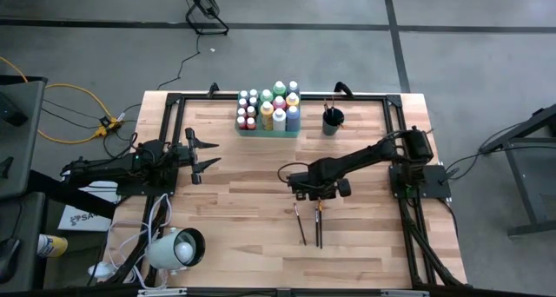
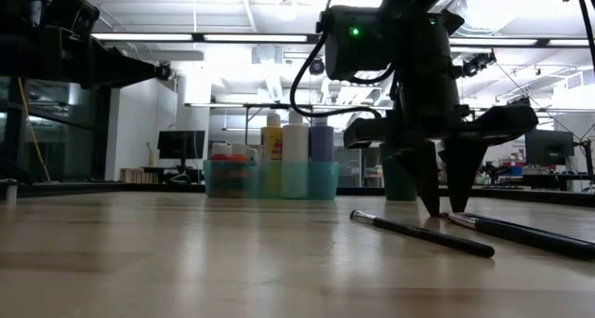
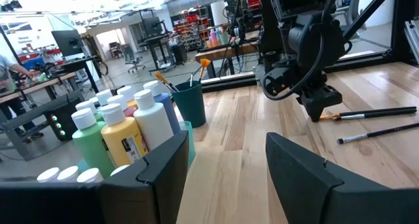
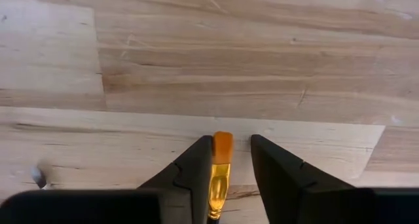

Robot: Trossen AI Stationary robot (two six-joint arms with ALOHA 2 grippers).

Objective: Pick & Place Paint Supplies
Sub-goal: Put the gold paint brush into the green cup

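- Waiting at nine o'clock: left gripper (image 1: 207, 155), jaws wide, empty.
- Straddling orange-tipped brush (image 4: 220, 164) near table centre: right gripper (image 1: 317, 192), jaws narrow, not yet pinching.
- Close squarely on the ferrule; lift clear of other brushes (image 1: 299, 224); carry toward cup (image 1: 333, 120) at one o'clock.

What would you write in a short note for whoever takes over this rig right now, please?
Right gripper: down at the table, fingers open astride the orange-bristled paintbrush, not closed on it.
Left gripper: open, empty, waiting at the table's left.
Two more paintbrushes lie on the table beside the first.
Paint bottles stand in the green tray; more brushes sit in the dark cup.
Done: bottles placed.
Left: all three loose brushes, likely bound for the cup.
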